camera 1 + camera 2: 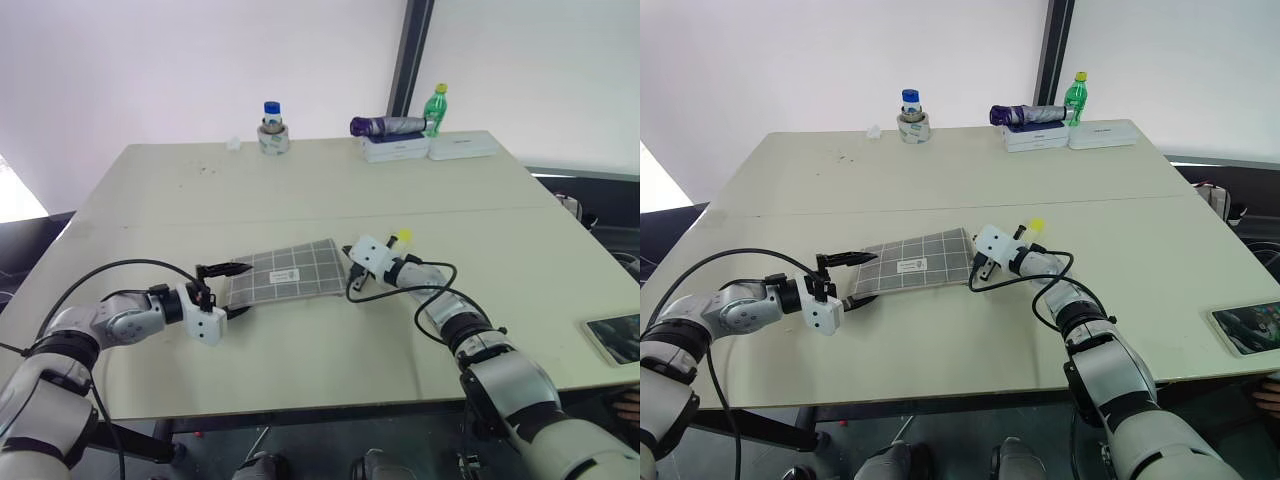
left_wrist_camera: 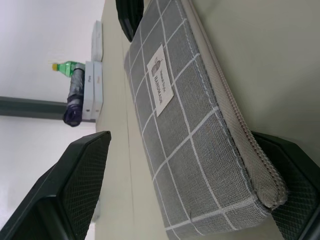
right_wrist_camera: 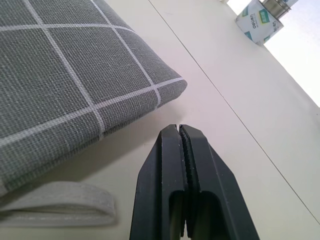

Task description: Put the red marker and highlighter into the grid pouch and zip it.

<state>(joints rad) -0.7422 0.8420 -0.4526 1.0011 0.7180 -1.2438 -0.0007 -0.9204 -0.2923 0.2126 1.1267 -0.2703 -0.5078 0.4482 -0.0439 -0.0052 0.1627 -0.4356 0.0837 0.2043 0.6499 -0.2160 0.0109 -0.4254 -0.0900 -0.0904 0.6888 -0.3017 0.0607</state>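
Two pincers at the grid pouch [image 1: 290, 271] lying flat mid-surface [image 1: 300, 190]: left pincer [image 1: 224, 290] wide open, fingers straddling the pouch's left end, holding nothing; right pincer [image 3: 180, 150] fully closed and empty just beside its right end, near a yellow-capped highlighter [image 1: 402, 239].

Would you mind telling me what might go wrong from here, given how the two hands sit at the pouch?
1. The left hand is open around one end of the grid pouch; closing off-centre might pinch only the zipper edge and skew the pouch.
2. The right hand is shut beside the pouch's other end, gripping nothing, so the pouch may slide when pulled.
3. A yellow-capped object lies near the right hand and might get knocked.
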